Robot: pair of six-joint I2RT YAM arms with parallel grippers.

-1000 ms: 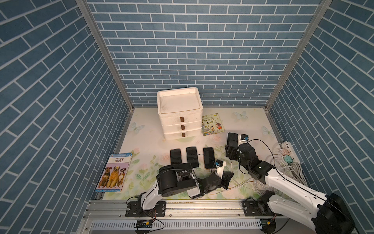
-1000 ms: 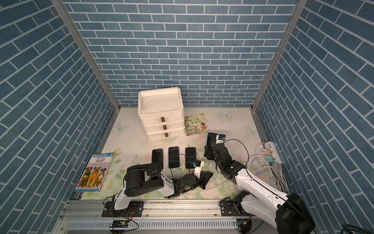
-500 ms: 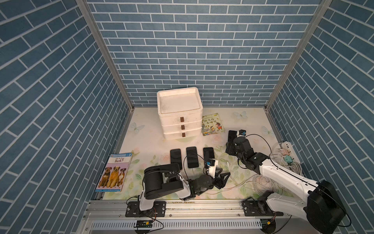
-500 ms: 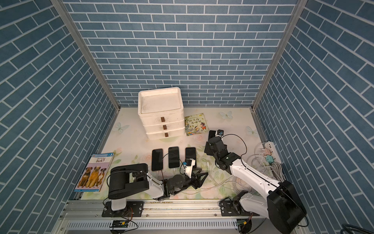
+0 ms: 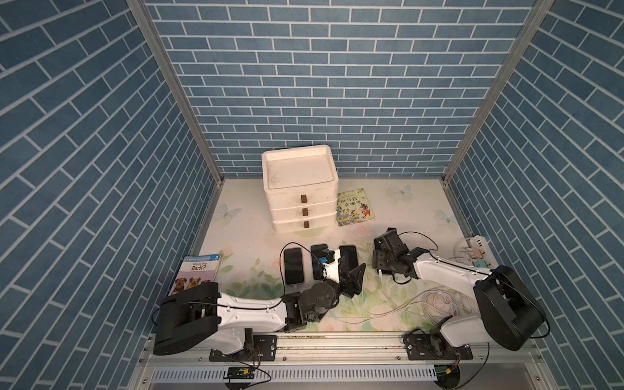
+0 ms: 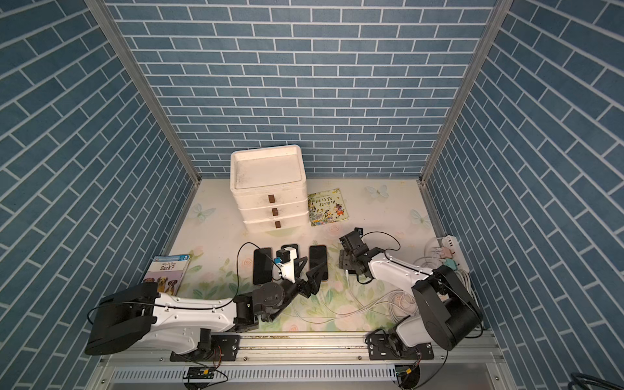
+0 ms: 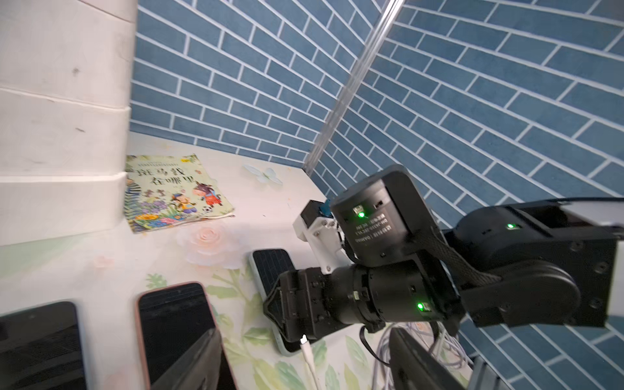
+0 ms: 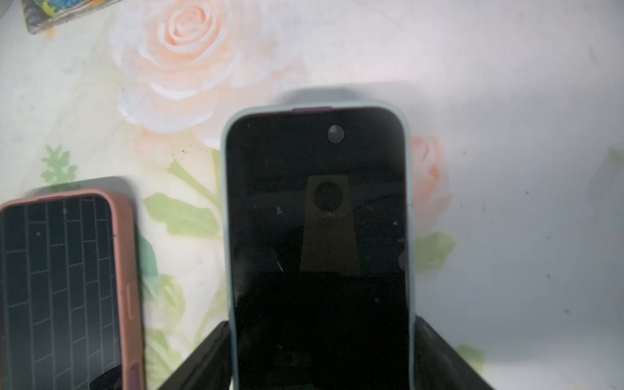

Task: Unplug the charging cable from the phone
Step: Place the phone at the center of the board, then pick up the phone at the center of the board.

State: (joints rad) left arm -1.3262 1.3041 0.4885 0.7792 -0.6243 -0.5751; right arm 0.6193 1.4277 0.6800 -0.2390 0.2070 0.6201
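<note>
A: Where is the phone to be found?

B: The phone (image 8: 317, 219), in a pale blue case and with a dark screen, is laid flat on the flowered table (image 5: 243, 243), just beside a pink-cased phone (image 8: 64, 287). It is straddled by the right gripper (image 5: 383, 268).

A: Is it gripped there?

B: So it appears. In the right wrist view both long sides of the phone are met by the black fingers (image 8: 202, 358), so it is clamped between them.

A: And the charging cable?

B: The white charging cable (image 7: 308, 356) is seen in the left wrist view, with its plug right at the near end of the phone, under the right gripper. Whether the plug is seated in the port cannot be told. In both top views the rest of it is laid loosely over the table.

A: What can be said of the left gripper?

B: The jaws of the left gripper (image 5: 353, 273) are spread wide and nothing is held. It is placed above the pink-cased phone, near the right gripper. The cable is seen between its fingers, but it is not touched by them.
</note>
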